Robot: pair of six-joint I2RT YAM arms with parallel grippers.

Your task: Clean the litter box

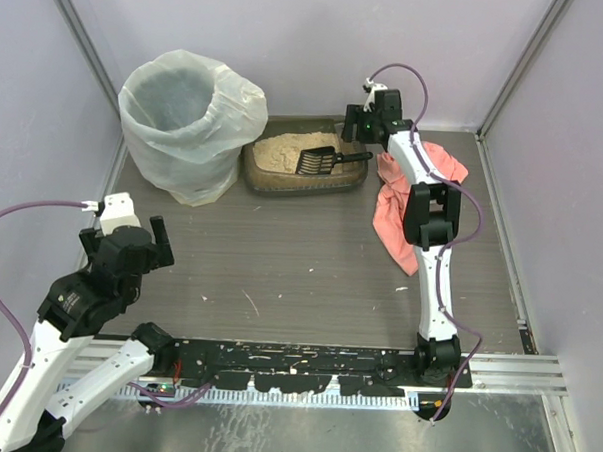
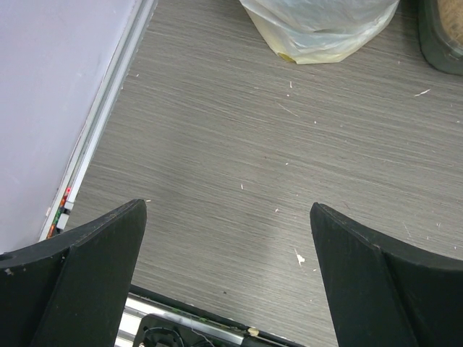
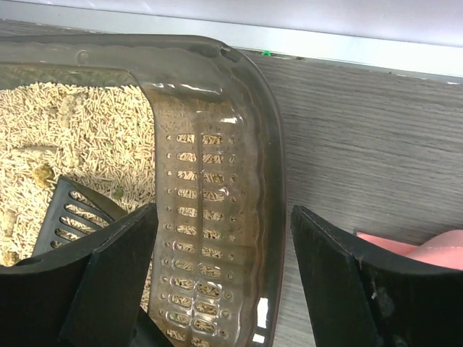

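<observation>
The litter box (image 1: 274,177) is a dark translucent tray of tan pellets at the back of the table, right of the bag-lined bin. A small black slotted scoop (image 1: 319,162) lies in it, its slotted blade (image 3: 69,217) on the litter. My right gripper (image 1: 361,124) hangs over the box's right end. In the right wrist view the right gripper (image 3: 223,211) straddles the perforated side wall (image 3: 210,217), one finger inside over the litter and one outside, with a gap still showing. My left gripper (image 1: 153,242) hovers open over bare table near the front left (image 2: 228,206).
A tall bin (image 1: 191,121) lined with a translucent white bag stands at the back left, its base (image 2: 318,29) ahead of my left gripper. A pink cloth (image 1: 402,205) lies on the table under my right arm, right of the box. Walls close in on three sides.
</observation>
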